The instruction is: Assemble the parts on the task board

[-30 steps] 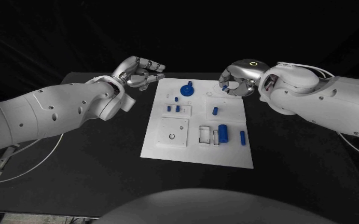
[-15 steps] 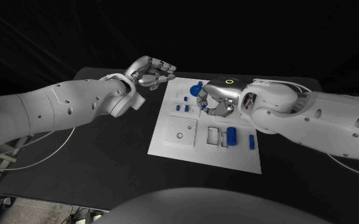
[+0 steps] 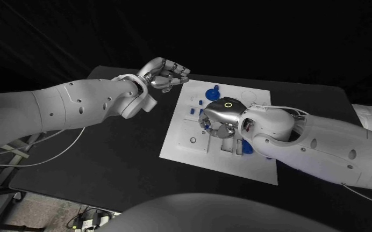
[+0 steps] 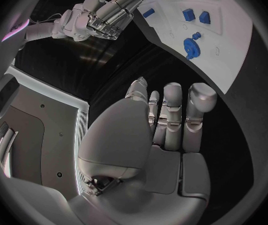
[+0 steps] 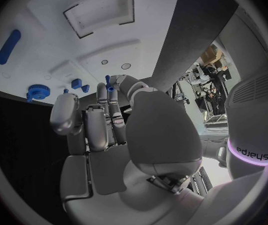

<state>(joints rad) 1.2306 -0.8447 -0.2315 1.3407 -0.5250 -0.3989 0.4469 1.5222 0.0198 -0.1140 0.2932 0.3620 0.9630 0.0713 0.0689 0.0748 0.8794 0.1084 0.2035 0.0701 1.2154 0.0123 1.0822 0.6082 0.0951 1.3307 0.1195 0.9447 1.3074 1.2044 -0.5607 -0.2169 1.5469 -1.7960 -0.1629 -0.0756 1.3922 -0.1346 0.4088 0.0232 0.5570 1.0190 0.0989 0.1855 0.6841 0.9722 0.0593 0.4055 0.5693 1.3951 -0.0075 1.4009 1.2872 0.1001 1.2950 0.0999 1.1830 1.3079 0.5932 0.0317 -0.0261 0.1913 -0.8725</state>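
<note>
The left hand (image 3: 165, 74) hovers over the black table (image 3: 116, 151) just off the task board's (image 3: 186, 149) ten o'clock corner, its fingers curled loosely inward with nothing between them; in the left wrist view the same hand (image 4: 165, 120) shows its fingers side by side and bare. The white task board lies at the middle of the table, tilted so its far end runs toward one o'clock. On it a blue gear (image 3: 213, 92) stands near the twelve o'clock edge, with small blue pegs (image 5: 79, 84) close by, as the right wrist view shows. The right hand (image 3: 221, 122) is well above the board's centre, fingers bent down toward the surface; a small blue part (image 5: 109, 87) seems to be at its fingertips, but whether it is gripped I cannot tell. A longer blue piece (image 5: 8, 47) lies toward the board's four o'clock side.
</note>
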